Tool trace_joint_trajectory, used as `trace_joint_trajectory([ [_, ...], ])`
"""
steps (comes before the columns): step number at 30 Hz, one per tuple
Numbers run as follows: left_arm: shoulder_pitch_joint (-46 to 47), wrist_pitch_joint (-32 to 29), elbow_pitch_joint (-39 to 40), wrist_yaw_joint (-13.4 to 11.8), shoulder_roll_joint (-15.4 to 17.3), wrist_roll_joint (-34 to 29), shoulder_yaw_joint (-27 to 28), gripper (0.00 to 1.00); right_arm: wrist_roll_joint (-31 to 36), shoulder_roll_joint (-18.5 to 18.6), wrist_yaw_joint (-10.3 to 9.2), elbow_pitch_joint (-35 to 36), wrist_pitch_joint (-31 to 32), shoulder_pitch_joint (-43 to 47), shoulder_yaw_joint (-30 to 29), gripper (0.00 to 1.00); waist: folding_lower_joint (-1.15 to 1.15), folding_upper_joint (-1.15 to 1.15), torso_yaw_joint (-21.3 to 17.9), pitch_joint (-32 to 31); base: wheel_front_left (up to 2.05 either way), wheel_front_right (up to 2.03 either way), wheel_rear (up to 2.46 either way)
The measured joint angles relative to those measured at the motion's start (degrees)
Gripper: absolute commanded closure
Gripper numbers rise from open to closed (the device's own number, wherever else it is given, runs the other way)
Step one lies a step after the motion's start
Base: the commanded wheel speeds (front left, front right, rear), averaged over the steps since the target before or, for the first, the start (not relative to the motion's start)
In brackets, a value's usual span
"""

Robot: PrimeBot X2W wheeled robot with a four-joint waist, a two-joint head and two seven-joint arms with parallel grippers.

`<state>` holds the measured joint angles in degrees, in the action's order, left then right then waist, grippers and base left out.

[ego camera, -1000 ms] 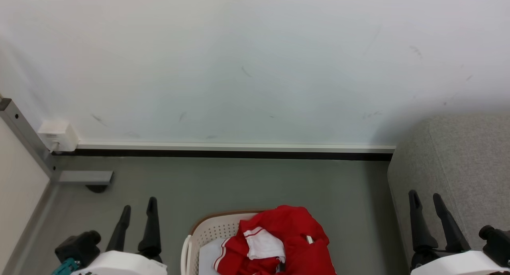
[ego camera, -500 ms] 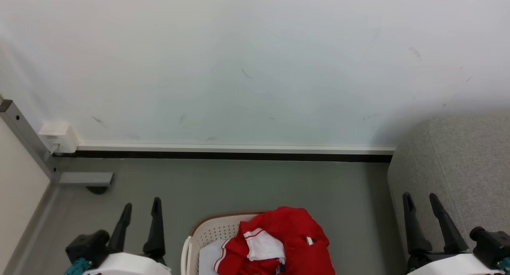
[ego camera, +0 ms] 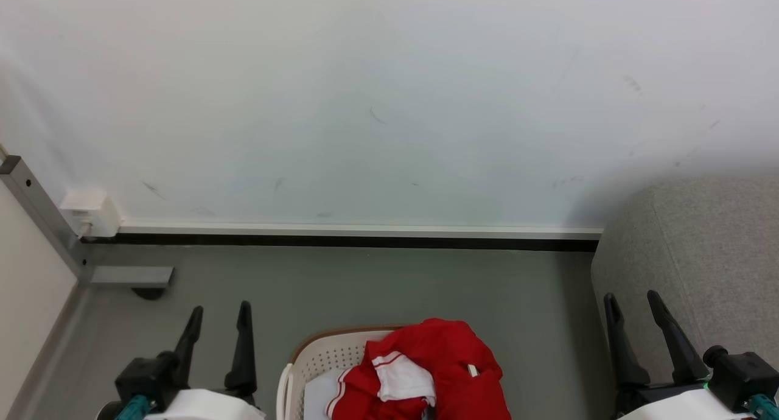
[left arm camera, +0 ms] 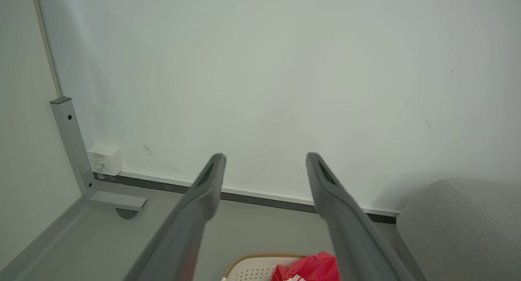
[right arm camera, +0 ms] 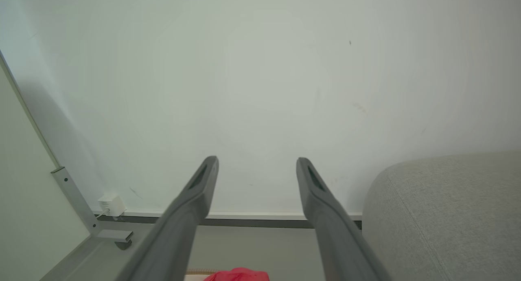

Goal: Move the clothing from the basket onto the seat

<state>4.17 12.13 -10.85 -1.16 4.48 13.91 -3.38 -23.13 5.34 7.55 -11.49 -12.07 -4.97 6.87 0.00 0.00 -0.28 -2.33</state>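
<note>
Left pincer (ego camera: 220, 307) and right pincer (ego camera: 630, 296) gape wide, empty; best lower one into the clothing's (ego camera: 444, 359) heaped crest, gripping deep.

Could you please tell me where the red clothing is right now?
In the head view, the clothing is heaped in the basket at bottom centre, between the left end effector and the right end effector, with the seat to its right.

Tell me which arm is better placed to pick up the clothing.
Probably right. The left gripper and right gripper both hang open beside the basket, but the clothing is heaped toward its right side, and the seat lies just by the right gripper.
</note>
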Motion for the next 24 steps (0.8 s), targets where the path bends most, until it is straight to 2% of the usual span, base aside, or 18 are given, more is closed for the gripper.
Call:
trace_joint_trajectory([
  [24, -0.07, 2.57, 0.21, -0.42, -0.23, -10.60, -0.26, 0.00, 8.02, 0.29, 0.00, 0.26, -2.63, -0.26, 1.77, 0.00, 0.00, 0.00, 0.12, -0.79, 0.00, 0.00, 0.00],
])
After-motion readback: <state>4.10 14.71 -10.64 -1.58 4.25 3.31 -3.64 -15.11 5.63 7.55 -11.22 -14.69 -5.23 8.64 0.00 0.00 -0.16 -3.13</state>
